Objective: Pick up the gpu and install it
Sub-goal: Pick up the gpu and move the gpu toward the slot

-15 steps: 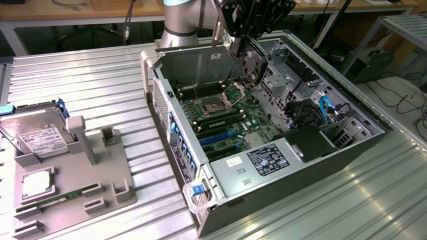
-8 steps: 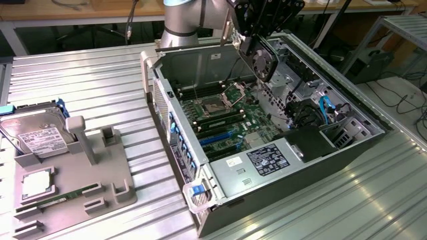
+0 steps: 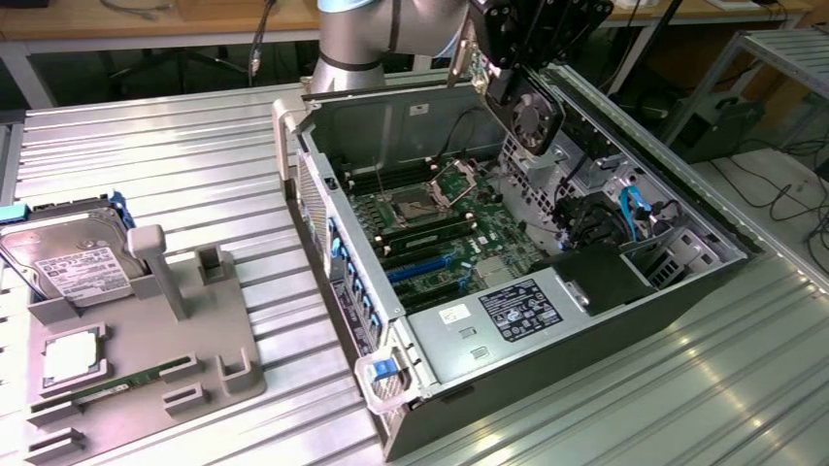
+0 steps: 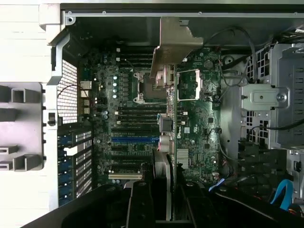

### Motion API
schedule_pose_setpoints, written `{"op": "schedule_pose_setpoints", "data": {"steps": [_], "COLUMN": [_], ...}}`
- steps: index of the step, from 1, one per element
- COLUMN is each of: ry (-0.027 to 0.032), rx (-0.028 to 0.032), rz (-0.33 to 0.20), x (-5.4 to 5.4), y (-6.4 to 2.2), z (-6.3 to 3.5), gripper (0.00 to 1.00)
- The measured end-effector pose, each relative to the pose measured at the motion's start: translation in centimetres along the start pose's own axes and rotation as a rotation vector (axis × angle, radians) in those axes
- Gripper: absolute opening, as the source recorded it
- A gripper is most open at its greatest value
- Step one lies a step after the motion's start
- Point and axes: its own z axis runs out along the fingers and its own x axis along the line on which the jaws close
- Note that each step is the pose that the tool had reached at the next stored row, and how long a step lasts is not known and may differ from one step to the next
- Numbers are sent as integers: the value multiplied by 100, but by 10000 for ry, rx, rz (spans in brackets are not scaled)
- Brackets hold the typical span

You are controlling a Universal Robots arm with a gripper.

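gpu [image 3: 534, 116] — green board, black fan shroud, silver bracket. Pincer [image 3: 512, 78] black. Motherboard [image 3: 434, 209] dark green with black RAM slots and one bright blue slot [image 4: 135, 140]. Computer case [image 3: 388, 107] bare grey metal inside, black outer shell. Cable [image 3: 632, 209] in the drive bay light blue. PSU label [image 3: 521, 311] black with white print. Worktop [image 3: 155, 146] silver, ribbed in parallel slats. Parts holder [image 3: 194, 330] plain grey; hard drive [image 3: 62, 262] silver with white label — RAM stick [image 3: 123, 383] green.
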Motion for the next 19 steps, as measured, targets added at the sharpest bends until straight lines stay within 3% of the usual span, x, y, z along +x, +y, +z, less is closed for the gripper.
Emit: {"op": "schedule_pose_setpoints", "data": {"steps": [10,19], "ry": [0,-1], "rx": [1,0], "rz": [0,0], "x": [-285,-289], "y": [0,0], "z": [2,2], "gripper": [27,27]}}
